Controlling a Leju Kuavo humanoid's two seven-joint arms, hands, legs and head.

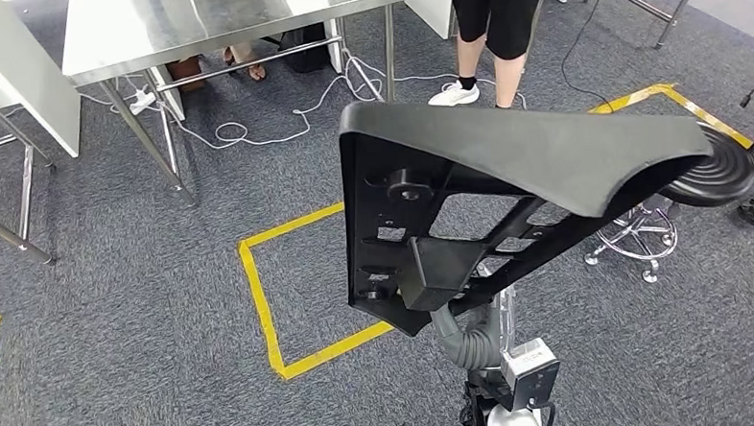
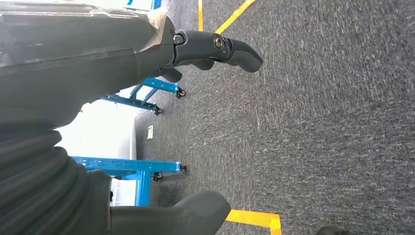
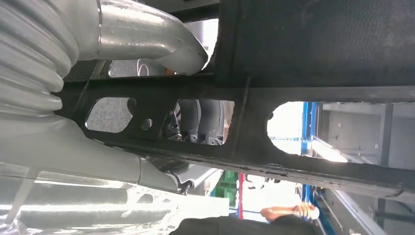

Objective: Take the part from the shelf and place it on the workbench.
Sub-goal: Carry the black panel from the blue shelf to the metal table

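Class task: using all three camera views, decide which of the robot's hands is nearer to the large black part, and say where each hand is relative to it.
Right. The right hand grips the black part, its fingers around the frame. The left hand hangs over grey carpet, touching nothing.

Grey carpet floor [image 1: 147, 309] with yellow tape square [image 1: 262, 295].

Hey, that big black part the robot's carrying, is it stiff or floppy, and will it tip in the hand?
The black part looks stiff: its ribbed frame with cutouts keeps its shape while held up. The smooth panel along its top edge seems stiff too. It spreads wide above the right hand, which grips it low, so it probably tends to tilt or swing.
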